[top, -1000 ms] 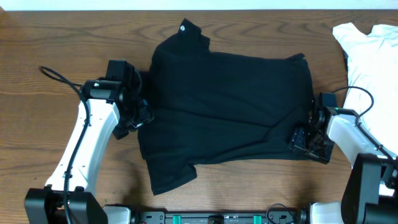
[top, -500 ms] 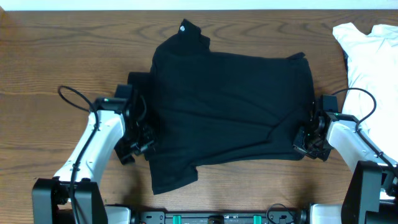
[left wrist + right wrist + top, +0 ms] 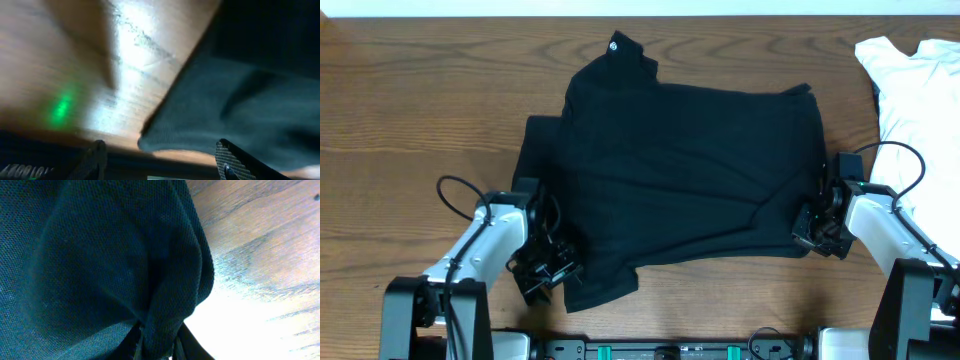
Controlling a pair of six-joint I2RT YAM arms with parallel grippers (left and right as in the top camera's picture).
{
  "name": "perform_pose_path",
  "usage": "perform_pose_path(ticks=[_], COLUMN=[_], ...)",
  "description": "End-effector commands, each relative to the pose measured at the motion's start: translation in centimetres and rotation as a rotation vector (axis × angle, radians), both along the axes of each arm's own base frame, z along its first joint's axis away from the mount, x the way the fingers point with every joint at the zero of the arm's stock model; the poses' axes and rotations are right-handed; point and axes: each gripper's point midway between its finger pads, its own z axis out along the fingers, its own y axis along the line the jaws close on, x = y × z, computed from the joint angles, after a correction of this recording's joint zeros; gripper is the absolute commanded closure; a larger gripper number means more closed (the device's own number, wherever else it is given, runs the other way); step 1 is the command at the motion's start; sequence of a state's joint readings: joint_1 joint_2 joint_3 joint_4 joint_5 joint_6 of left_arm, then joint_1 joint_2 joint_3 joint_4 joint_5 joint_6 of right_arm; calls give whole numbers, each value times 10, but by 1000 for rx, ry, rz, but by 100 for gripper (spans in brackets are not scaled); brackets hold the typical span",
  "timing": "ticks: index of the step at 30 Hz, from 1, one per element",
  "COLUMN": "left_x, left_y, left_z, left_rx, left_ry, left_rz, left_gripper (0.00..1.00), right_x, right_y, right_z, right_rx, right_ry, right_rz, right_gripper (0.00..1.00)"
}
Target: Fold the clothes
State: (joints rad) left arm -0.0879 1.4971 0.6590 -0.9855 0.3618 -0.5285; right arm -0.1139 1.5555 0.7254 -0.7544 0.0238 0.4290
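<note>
- Overhead: we look straight down from well above, with the whole table (image 3: 410,90), shirt (image 3: 690,170) and both arms in frame.
- Left wrist: we sit low and very close, facing the shirt's lower-left edge; blurred.
- Right wrist: we're nearly against the shirt, table at upper right.
- Shared with overhead: the shirt edge at the left gripper (image 3: 558,272) and at the right gripper (image 3: 810,225).

Shirt (image 3: 680,180) black, small white logo (image 3: 615,43); table (image 3: 420,100) brown woodgrain.
</note>
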Motion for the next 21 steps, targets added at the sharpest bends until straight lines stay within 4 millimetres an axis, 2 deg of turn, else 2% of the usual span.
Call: perform_pose_path(ticks=[1, 7, 9, 10, 13, 14, 17, 21], left_x=[-19, -25, -23, -21, -19, -19, -19, -14], left_y=[-1, 0, 0, -1, 0, 0, 0, -1], left_z=[-11, -29, -32, -33, -34, -34, -34, -29], left_rx=[-1, 1, 0, -1, 0, 0, -2, -14], left_ry=[51, 25, 7, -1, -15, -15, -12, -30], left_rz=[37, 50, 49, 48, 44, 44, 39, 23], left_gripper=[28, 30, 38, 45, 86, 94, 94, 94], right_x=[-23, -22, -22, -22, -22, -22, -22, -19], right_y=[-1, 1, 1, 1, 1, 1, 2, 3], right_z=[-21, -22, -22, -22, -22, -22, -22, -17], right_rx=[-2, 8, 8, 8, 8, 8, 11, 24], right_ry=[87, 82, 82, 82, 82, 83, 82, 84], right_rz=[-10, -10, -10, -10, -10, -10, -10, -11], right_gripper=[83, 82, 82, 82, 84, 86, 99, 99])
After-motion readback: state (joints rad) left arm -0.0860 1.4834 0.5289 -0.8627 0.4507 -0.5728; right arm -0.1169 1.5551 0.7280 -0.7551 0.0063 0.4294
